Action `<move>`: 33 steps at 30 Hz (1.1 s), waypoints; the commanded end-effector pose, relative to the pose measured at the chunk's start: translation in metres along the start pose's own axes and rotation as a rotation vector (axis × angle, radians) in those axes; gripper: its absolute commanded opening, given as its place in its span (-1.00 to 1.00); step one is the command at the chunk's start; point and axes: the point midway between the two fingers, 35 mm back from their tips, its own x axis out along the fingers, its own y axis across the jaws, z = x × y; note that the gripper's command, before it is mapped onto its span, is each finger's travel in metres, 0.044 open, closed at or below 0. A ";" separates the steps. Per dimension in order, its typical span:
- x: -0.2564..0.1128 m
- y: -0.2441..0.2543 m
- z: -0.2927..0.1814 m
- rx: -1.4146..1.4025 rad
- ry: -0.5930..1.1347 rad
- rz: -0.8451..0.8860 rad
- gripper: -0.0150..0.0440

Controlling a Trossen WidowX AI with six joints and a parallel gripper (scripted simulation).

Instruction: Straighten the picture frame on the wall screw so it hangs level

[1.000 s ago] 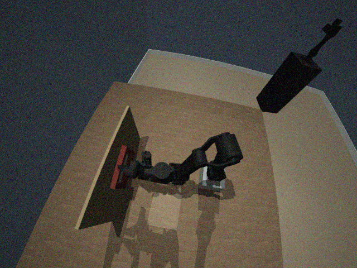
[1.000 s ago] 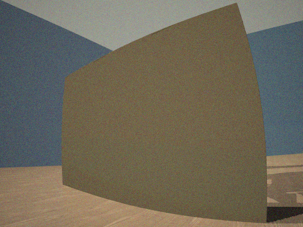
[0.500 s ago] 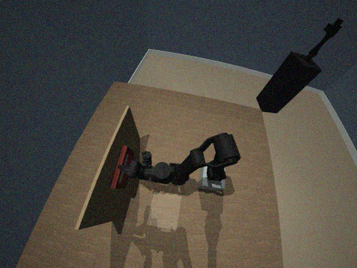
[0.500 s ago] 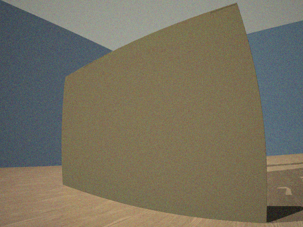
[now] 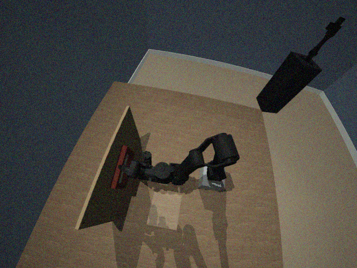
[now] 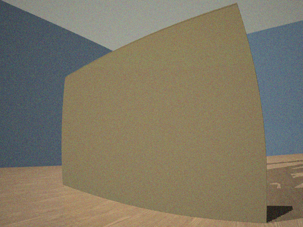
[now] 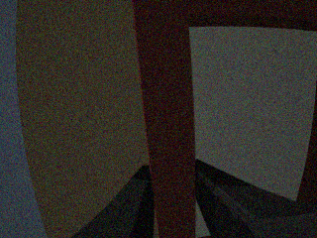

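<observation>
The red picture frame [image 5: 116, 177] [image 7: 168, 99] is against the dark side of an upright panel. In the wrist view its side bar runs down the middle, leaning slightly, and its top bar crosses the upper right around a pale grey inner area. My gripper [image 5: 121, 167] [image 7: 170, 171] is shut on that side bar, one finger on each side of it. The panel [image 5: 97, 199] [image 6: 159, 122] [image 7: 79, 99] hides the frame and gripper from the exterior view. The screw and the notched strip are hidden. I cannot tell from these views whether the frame is level.
The panel stands upright on the wooden table top [image 5: 201, 115]. My arm [image 5: 184, 170] reaches to it from its base, right of it in the top view. A dark box [image 5: 288, 83] with a thin jointed part shows at upper right. A pale patch [image 5: 165, 210] and shadows lie on the wood.
</observation>
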 end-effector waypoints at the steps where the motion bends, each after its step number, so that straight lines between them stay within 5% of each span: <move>1: 0.000 0.000 0.000 0.000 0.000 0.001 -0.49; 33: 0.000 0.000 0.000 0.162 0.001 -0.001 -0.49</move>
